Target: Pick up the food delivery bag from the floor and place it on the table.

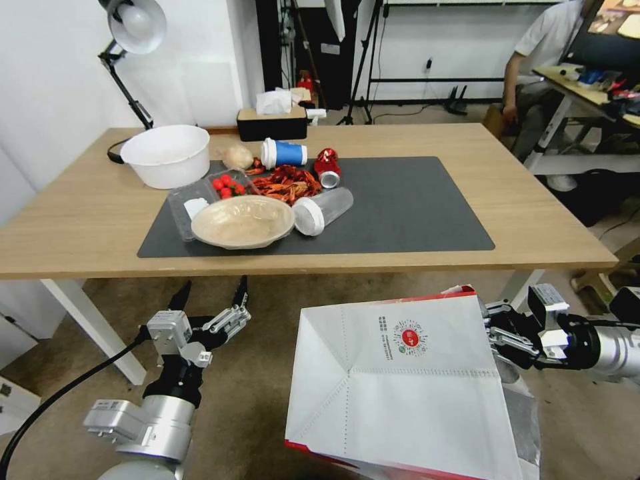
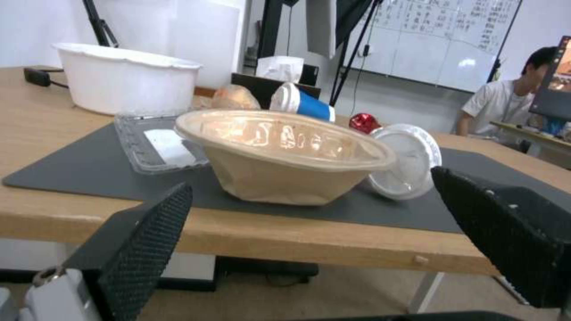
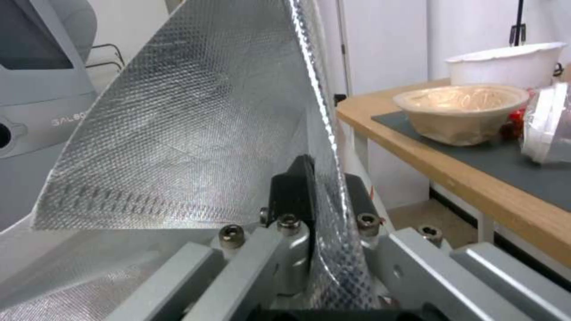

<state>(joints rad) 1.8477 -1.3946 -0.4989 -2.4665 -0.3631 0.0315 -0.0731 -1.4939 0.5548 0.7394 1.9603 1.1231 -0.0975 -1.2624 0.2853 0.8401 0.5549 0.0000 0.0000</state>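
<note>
The food delivery bag [image 1: 400, 387], white with red trim and a round red logo, hangs tilted in the air below the table's front edge, over the floor [image 1: 260, 373]. My right gripper [image 1: 493, 337] is shut on the bag's upper rim; the right wrist view shows its fingers [image 3: 291, 191] pinching the silver foil lining [image 3: 196, 116]. My left gripper [image 1: 210, 297] is open and empty, low in front of the table [image 1: 533, 220], its fingers [image 2: 149, 232] pointing at the table edge. The light-wood table carries a dark grey mat [image 1: 413, 207].
On the mat's left half lie a beige bowl [image 1: 243, 221], a blue cup [image 1: 283, 153], a red can [image 1: 327, 167], a clear lidded cup [image 1: 323, 210], red food [image 1: 287, 183] and a plastic tray [image 1: 190, 207]; a white bowl stands on the bare table left of the mat. A desk lamp [image 1: 133, 33] stands back left.
</note>
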